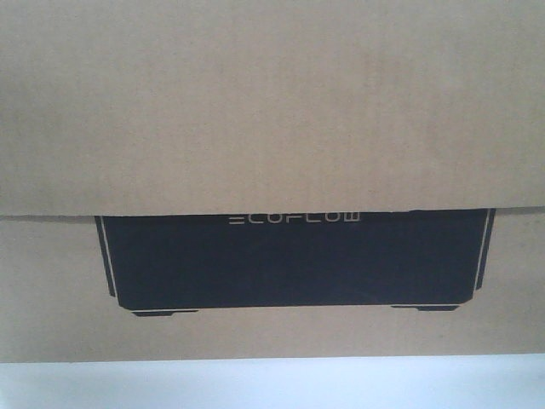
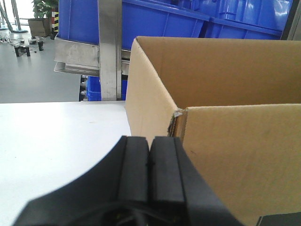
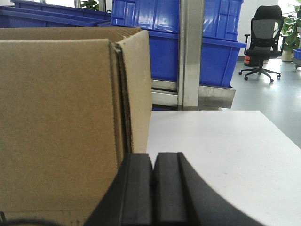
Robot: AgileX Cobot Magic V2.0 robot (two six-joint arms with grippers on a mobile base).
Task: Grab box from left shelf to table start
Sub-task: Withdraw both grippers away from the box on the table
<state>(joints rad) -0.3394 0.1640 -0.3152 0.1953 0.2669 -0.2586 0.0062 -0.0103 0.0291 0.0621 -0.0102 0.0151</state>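
Observation:
The brown cardboard box (image 1: pixel 272 111) fills the front view, its black ECOFLOW panel facing me, and it rests on the white table (image 1: pixel 272 385). In the left wrist view the box (image 2: pixel 235 146) stands to the right of my left gripper (image 2: pixel 150 140), whose black pads are pressed together with nothing between them, close beside the box's left corner. In the right wrist view the box (image 3: pixel 61 122) stands to the left of my right gripper (image 3: pixel 154 155), also shut and empty by the box's right corner. The left shelf (image 2: pixel 109 52) with its steel upright rises behind the table.
Blue plastic bins (image 2: pixel 155 19) sit on the rack behind the box, and the same blue bins (image 3: pixel 164 42) show in the right wrist view. White tabletop (image 3: pixel 221 150) stretches right of the box. A black office chair (image 3: pixel 262 37) stands on the grey floor beyond.

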